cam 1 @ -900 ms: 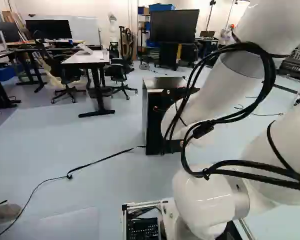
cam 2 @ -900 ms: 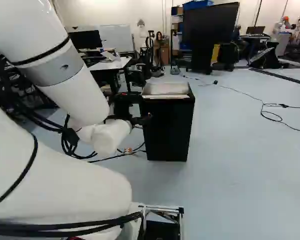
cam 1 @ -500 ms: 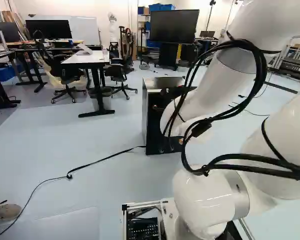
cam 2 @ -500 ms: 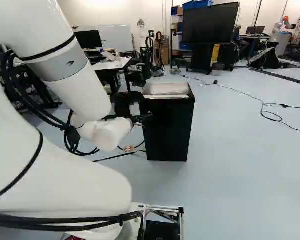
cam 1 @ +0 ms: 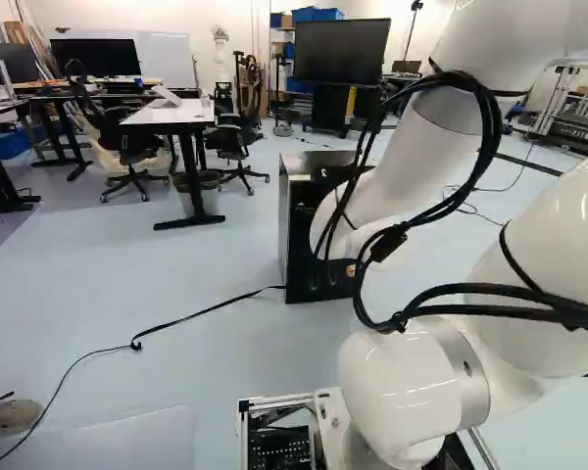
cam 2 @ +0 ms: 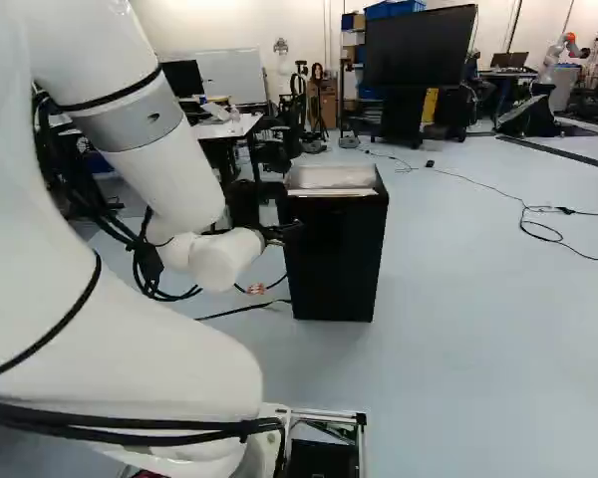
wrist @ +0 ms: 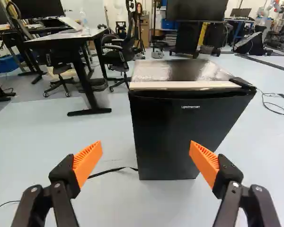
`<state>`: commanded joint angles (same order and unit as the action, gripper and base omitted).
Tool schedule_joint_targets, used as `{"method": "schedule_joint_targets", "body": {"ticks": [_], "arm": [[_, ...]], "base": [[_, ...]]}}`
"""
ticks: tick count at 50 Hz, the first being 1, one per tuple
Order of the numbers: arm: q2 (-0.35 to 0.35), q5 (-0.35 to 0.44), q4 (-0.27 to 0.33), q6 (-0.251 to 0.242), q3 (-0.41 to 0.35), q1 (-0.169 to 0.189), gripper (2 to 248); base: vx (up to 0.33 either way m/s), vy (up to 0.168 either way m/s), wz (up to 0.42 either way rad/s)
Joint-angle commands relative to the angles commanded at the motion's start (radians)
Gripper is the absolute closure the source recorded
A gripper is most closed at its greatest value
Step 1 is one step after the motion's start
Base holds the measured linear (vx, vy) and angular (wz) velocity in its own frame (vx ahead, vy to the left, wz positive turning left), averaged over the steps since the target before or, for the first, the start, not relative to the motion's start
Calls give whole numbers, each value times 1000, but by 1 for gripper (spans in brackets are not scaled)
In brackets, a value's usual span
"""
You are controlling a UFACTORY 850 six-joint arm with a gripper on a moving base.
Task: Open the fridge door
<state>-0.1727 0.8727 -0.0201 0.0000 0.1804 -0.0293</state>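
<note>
The white arm (cam 1: 412, 171) rose at the right of the left base view, its upper part running out of sight overhead and its forearm slanting down toward the fridge (cam 2: 334, 259), with black cables (cam 1: 490, 127) looped along it. In the right base view the rounded wrist joint (cam 2: 219, 261) hung low, and the black gripper (cam 2: 279, 233) showed beyond it, near the fridge's front. The wrist view had the two fingers (wrist: 64, 177) spread wide — their orange pads (wrist: 87, 163) well apart, with the fridge ahead of them. It stood upright on the pale floor (cam 1: 225, 255), its black door (wrist: 180, 127) closed beneath a light strip (wrist: 180, 85) and a glossy top (wrist: 170, 71). A dark strap (cam 1: 206, 310) ran along the floor from near its foot. Behind stood a white-topped desk (cam 1: 171, 116), an office chair (cam 1: 233, 142) and a large screen (cam 1: 341, 51) — and, far off at the right of the right base view, another robot (cam 2: 557, 52).
</note>
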Motion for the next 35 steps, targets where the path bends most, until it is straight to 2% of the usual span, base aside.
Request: {"method": "schedule_joint_targets", "body": {"ticks": [19, 35], "arm": [[53, 0, -47, 0, 49, -55, 3], [100, 0, -113, 0, 94, -109, 3]], "base": [[0, 0, 0], [0, 0, 0]]}}
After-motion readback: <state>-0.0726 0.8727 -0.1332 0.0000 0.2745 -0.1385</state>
